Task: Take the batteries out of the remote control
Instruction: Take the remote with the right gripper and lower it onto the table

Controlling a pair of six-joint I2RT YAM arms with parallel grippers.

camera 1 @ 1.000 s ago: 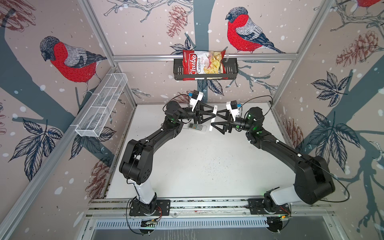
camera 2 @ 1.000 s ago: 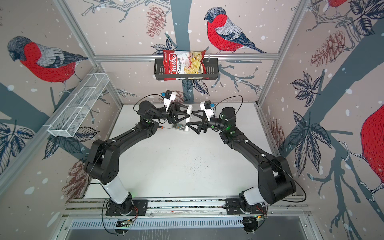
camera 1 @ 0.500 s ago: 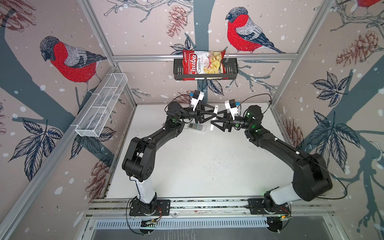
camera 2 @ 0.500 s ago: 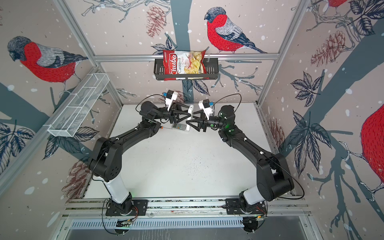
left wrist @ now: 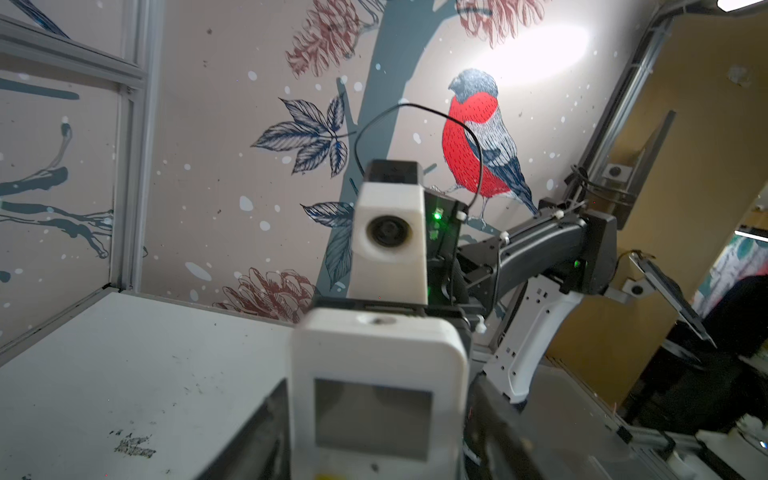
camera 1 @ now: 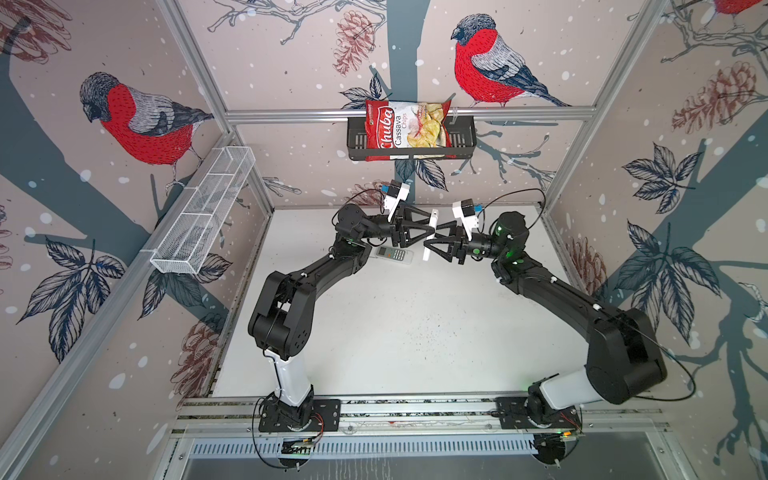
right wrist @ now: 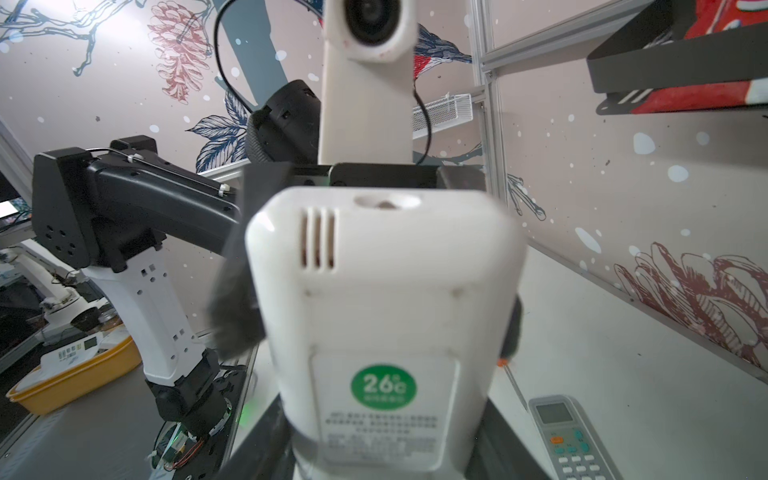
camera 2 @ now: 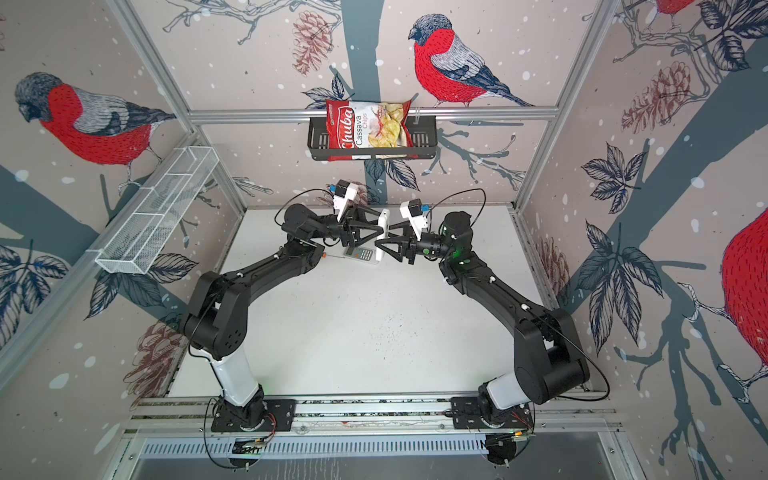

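Just above frame centre, a flat remote (camera 1: 395,254) lies on the table (camera 1: 395,332) under the left gripper (camera 1: 429,227), whose jaws straddle the upright white remote (camera 1: 434,216), pressing or not I cannot tell; the right gripper (camera 1: 430,240) clamps that remote from the right

Top views overlook the whole table (camera 1: 415,332); wrist views face each other, close on the raised remote (left wrist: 376,374).

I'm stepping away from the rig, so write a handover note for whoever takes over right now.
Right gripper: shut on the held remote, raised off the table.
Left gripper: around the same remote, grip unclear.
Second remote lies on the table, screwdriver beside it.
Done: no batteries seen out.
Left: open the remotes, pull the batteries.
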